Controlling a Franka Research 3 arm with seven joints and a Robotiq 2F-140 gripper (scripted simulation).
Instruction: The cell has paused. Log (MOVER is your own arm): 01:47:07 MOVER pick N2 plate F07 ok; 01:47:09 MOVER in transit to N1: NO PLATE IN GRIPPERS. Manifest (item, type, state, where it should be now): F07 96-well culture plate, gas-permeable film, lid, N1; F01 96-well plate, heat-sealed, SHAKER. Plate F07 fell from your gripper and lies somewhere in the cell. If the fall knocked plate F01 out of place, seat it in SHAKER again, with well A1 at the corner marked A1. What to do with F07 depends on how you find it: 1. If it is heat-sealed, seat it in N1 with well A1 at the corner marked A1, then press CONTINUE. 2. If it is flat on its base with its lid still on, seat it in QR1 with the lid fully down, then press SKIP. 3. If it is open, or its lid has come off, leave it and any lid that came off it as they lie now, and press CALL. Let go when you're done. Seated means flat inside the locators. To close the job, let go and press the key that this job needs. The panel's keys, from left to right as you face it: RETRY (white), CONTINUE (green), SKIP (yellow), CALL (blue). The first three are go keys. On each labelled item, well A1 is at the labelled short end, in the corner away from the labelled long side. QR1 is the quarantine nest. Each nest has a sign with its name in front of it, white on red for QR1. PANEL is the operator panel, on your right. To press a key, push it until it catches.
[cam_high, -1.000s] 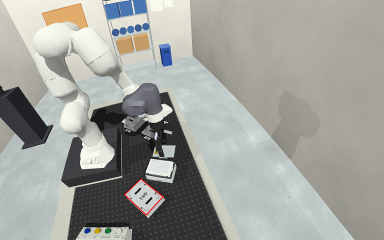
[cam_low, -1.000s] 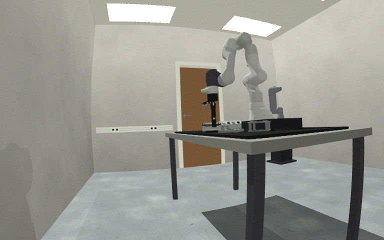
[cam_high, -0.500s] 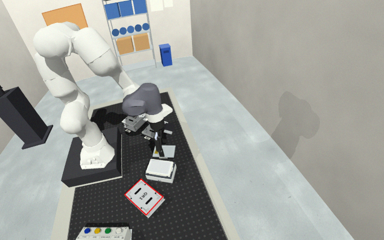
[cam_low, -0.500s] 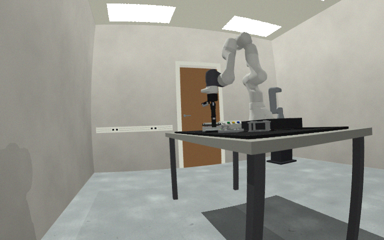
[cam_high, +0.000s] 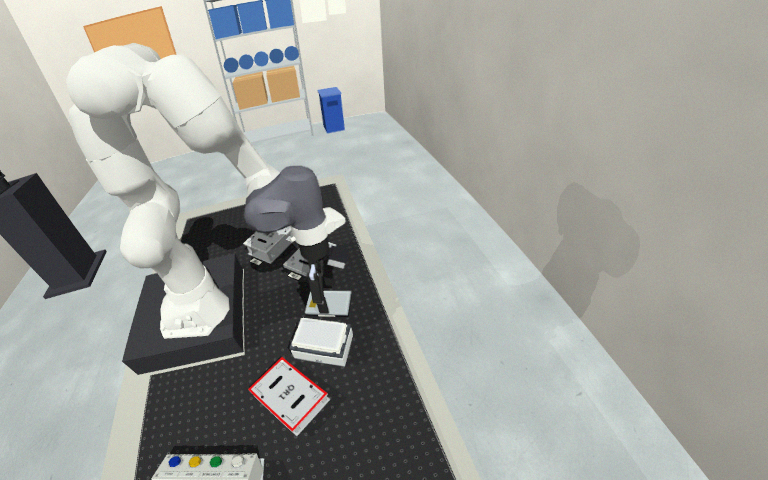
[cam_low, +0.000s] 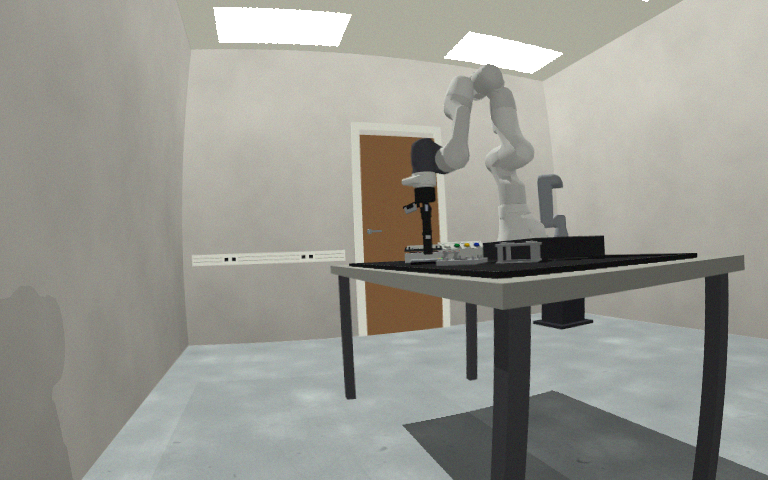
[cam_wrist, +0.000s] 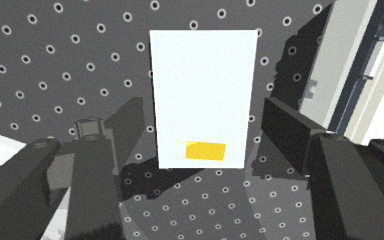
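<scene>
Hanging over the pale flat piece (cam_high: 338, 302) (cam_wrist: 204, 90), the gripper (cam_high: 318, 285) (cam_low: 427, 251) (cam_wrist: 203, 113) is open, holding nothing. The piece lies on the black mat (cam_high: 368, 390) (cam_low: 504, 270) (cam_wrist: 100, 30) between its fingers, with bare mat beside both long edges.

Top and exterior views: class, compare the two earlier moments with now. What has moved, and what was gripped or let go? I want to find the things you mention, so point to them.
Nothing has visibly moved, been gripped or let go. The gripper (cam_high: 322, 310) (cam_low: 427, 252) (cam_wrist: 203, 113) remains over the pale plate (cam_high: 338, 302) (cam_wrist: 205, 90); the QR1 nest (cam_high: 287, 412) also stays put.
</scene>
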